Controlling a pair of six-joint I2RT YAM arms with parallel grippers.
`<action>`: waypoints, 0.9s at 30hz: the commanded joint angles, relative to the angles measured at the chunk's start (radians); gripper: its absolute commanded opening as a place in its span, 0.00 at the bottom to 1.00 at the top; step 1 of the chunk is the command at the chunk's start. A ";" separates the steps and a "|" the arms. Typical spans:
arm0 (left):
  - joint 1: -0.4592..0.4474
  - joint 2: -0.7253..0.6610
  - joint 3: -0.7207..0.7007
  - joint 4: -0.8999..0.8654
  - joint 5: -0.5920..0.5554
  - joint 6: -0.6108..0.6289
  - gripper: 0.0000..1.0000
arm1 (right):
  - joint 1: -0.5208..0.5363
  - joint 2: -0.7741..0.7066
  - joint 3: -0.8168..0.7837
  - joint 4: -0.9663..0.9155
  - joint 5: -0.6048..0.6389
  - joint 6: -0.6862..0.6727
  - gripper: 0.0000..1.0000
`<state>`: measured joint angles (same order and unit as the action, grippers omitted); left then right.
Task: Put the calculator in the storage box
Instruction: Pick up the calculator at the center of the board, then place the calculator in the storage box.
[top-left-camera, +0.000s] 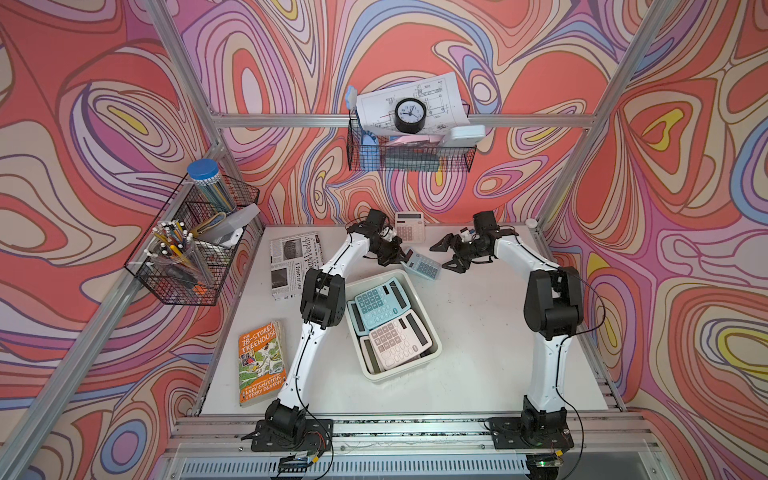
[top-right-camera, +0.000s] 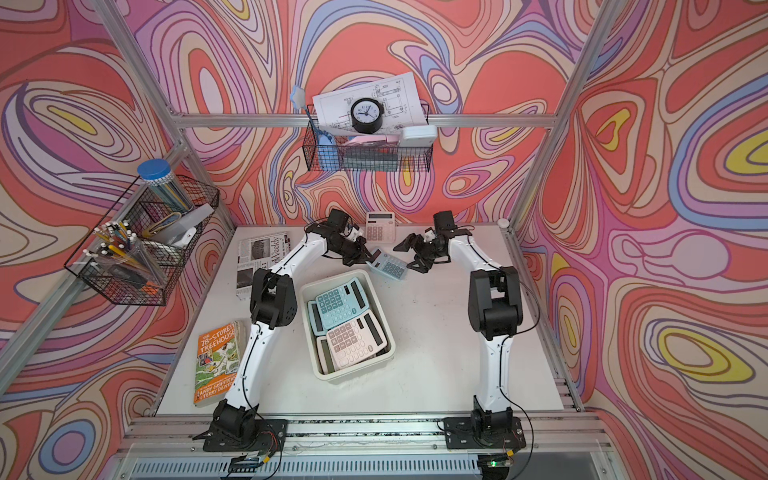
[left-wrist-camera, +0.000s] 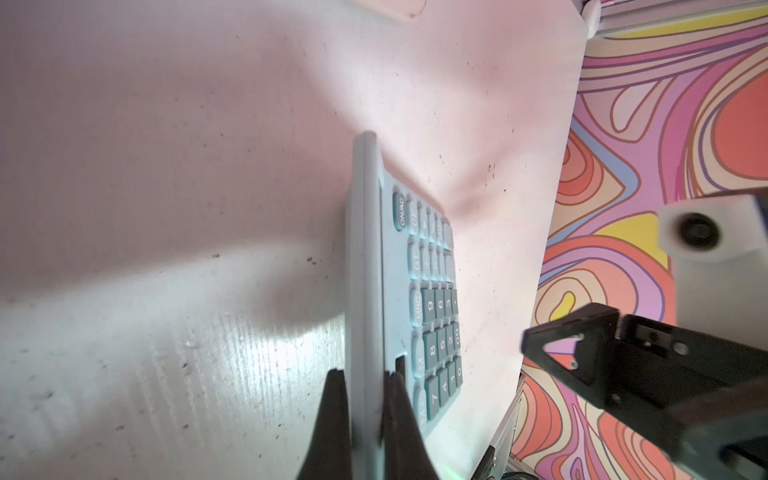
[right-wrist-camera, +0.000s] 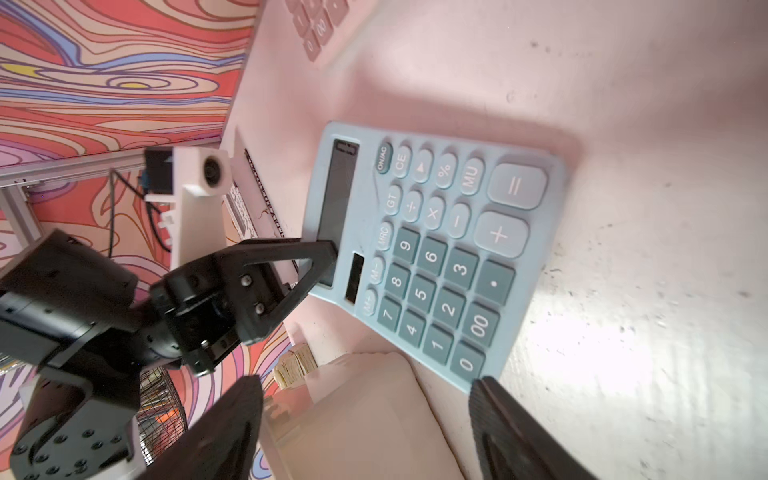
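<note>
The left tool (left-wrist-camera: 364, 376) is clamped on the display edge of the blue calculator (top-left-camera: 424, 264), near the storage box (top-left-camera: 409, 363). The right tool (top-left-camera: 443, 257) stands open at the calculator's key end.

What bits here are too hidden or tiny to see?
- Storage box, top views: upper calculators hide those underneath.
- Left tool gripping blue calculator, left wrist view: cut by bottom edge.
- Newspaper, top view: print too tiny.
- Back calculator, right wrist view: top edge cuts it.
</note>
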<state>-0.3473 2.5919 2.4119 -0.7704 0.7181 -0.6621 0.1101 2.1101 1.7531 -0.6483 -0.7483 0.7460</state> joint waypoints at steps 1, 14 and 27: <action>-0.001 -0.091 -0.003 0.006 -0.014 -0.054 0.00 | -0.023 -0.072 -0.026 -0.044 0.045 -0.023 0.82; -0.028 -0.416 -0.346 0.297 -0.015 -0.325 0.00 | -0.045 -0.128 -0.027 0.010 -0.007 0.043 0.84; -0.066 -0.684 -0.687 0.426 -0.061 -0.399 0.00 | -0.044 -0.110 -0.075 0.302 -0.222 0.245 0.61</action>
<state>-0.4072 1.9575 1.7584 -0.4095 0.6716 -1.0401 0.0650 2.0064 1.7027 -0.4305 -0.8978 0.9440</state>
